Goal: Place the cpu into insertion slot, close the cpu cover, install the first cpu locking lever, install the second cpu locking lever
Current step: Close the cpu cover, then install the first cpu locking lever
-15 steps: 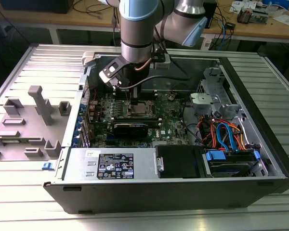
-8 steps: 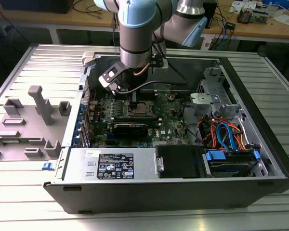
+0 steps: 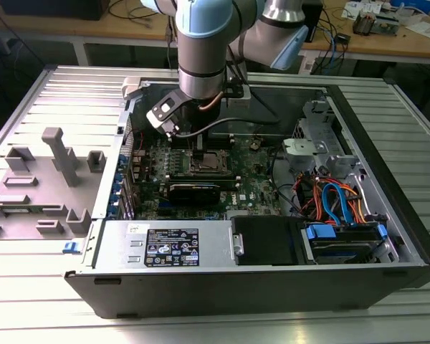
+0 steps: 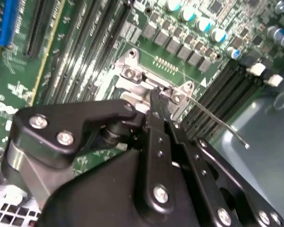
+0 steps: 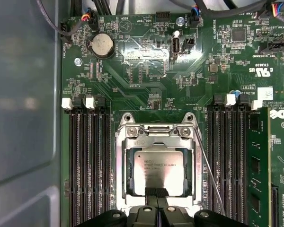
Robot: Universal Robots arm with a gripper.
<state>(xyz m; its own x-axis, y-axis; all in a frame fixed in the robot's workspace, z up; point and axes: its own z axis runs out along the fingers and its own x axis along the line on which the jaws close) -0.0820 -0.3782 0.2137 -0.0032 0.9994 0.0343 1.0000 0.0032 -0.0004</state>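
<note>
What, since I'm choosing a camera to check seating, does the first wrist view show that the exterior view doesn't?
First wrist view: the cpu lying within the window of the cpu cover, and a coin battery. Exterior view: the arm, the case's blue and orange cables, a grey fixture tray. Both: the gripper over the insertion slot.

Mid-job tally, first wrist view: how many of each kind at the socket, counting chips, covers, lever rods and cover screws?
cpu: 1
cpu cover: 1
locking lever rod: 1
cover screws: 2
Total: 5
</note>
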